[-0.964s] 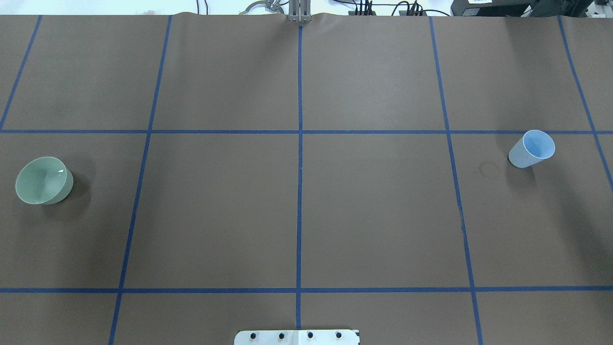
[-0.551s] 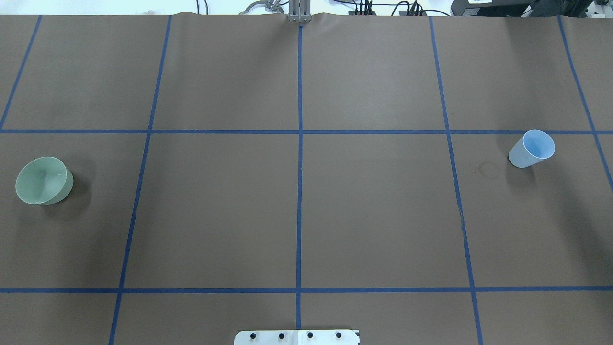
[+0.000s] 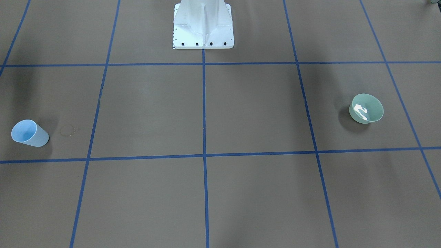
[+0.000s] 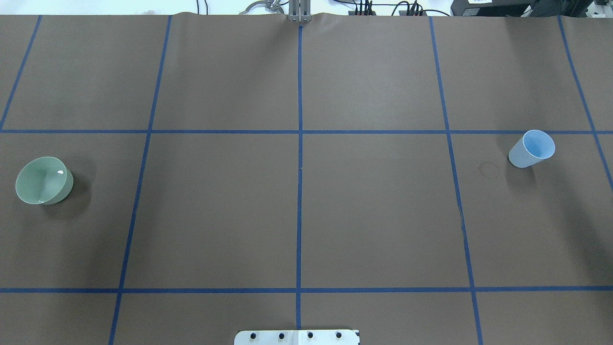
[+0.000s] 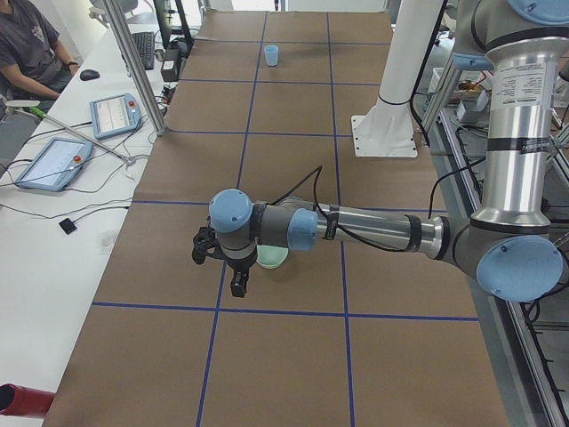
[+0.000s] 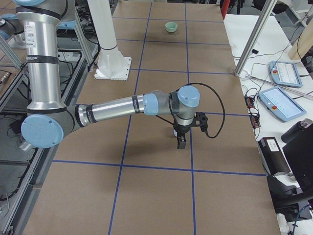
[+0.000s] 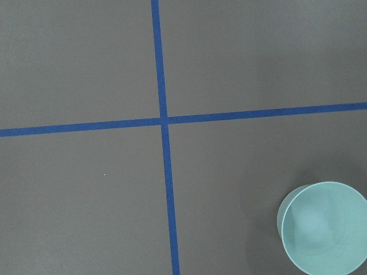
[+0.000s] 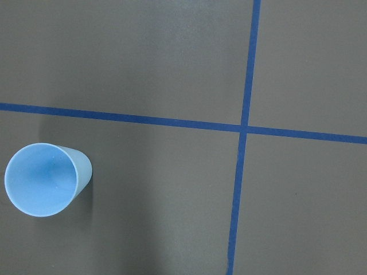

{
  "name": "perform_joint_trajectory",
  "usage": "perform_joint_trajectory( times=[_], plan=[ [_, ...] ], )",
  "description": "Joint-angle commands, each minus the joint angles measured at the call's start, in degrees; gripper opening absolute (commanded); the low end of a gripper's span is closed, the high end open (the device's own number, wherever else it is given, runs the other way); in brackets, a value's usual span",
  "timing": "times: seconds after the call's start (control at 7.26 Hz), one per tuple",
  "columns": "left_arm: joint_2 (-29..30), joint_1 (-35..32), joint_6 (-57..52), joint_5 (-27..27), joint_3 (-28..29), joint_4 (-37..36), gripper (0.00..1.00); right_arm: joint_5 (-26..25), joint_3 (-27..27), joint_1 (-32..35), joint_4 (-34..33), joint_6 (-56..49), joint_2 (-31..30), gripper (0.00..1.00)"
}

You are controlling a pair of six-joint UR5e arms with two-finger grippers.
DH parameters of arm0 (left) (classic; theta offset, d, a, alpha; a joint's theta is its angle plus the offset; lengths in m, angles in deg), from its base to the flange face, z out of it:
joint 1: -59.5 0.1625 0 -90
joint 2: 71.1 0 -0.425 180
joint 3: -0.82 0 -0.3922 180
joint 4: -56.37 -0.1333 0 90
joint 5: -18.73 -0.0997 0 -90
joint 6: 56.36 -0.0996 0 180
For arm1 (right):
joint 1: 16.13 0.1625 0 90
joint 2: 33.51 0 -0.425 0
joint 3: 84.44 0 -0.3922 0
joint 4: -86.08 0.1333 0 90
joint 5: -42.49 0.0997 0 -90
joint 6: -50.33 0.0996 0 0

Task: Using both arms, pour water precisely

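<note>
A green bowl (image 4: 43,180) stands at the table's left side; it also shows in the left wrist view (image 7: 324,226). The water shows as a white glint (image 3: 361,111) inside it. A light-blue cup (image 4: 532,148) stands upright at the right side, also in the right wrist view (image 8: 45,179). The left arm (image 5: 373,229) holds my left gripper (image 5: 238,285) above the table beside the bowl. The right arm (image 6: 112,107) holds my right gripper (image 6: 181,143) pointing down; the cup is mostly hidden behind it in the right side view. Both grippers show only in side views, so I cannot tell whether they are open or shut.
The white pedestal base (image 3: 203,24) stands at the robot's table edge. A faint ring mark (image 4: 488,169) lies left of the cup. Blue tape lines grid the brown cover. Tablets (image 5: 111,114) and an operator are beside the table.
The white glint in the bowl faded and came back as a smaller spot. The bowl and the cup have not moved.
</note>
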Motion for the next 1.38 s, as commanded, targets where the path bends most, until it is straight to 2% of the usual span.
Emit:
perform_joint_trajectory(
  times=[0.0,1.24],
  plan=[
    [0.0,0.1,-0.1,-0.1,-0.4,-0.1,1.00,0.0,0.7,0.0,0.0,0.0,-0.4,1.00],
    [-0.4,0.1,-0.1,-0.3,-0.4,0.0,1.00,-0.3,0.2,0.0,0.0,0.8,-0.4,1.00]
  ],
)
